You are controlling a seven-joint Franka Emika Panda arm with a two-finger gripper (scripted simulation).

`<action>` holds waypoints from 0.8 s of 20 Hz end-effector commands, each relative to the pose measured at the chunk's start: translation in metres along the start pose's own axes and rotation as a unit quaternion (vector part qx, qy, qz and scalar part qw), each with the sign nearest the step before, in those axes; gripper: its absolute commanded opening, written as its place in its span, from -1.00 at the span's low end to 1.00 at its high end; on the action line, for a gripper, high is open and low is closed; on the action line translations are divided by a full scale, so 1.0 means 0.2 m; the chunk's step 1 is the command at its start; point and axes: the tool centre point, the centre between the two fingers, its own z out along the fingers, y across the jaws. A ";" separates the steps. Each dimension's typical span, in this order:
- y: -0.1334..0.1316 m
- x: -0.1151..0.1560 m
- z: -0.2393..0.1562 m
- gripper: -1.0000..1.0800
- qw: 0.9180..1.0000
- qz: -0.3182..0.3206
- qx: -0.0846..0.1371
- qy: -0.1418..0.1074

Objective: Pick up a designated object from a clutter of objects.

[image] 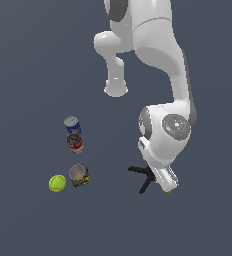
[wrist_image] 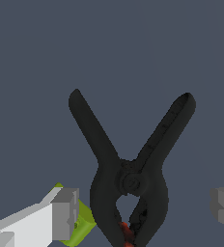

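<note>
In the wrist view the black spring clamp (wrist_image: 128, 185) lies flat on the dark tabletop (wrist_image: 133, 48), directly under the camera. Its long axis runs from the red-orange tip (wrist_image: 127, 232), closest to the camera's own edge of the picture, out through the round pivot to the two thin handles, which splay apart in a V pointing away from the wrist. The gripper (wrist_image: 145, 212) has its jaws spread wide, one grey finger pad (wrist_image: 65, 213) on one side of the clamp's body and the other pad at the opposite edge of the picture, neither touching the clamp. A lime-green block (wrist_image: 82, 222) sits just beside the nearer pad, partly hidden behind it.

In the exterior view the arm bends down from the top of the picture, the wrist turned low over the tabletop, the hand covering most of the clamp so only its black handles stick out toward the exterior view's left. Well apart, further to that side, stand the multicoloured can (image: 79, 175) with the yellow-green ball (image: 57, 183) near it, then the red can (image: 75, 143) and the blue can (image: 72, 124) touching behind.
</note>
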 end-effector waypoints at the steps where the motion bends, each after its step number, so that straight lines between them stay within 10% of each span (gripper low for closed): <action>1: -0.01 -0.01 0.02 0.92 1.000 0.010 0.001 0.000; 16: -0.01 -0.02 0.18 0.92 1.000 0.016 0.001 0.000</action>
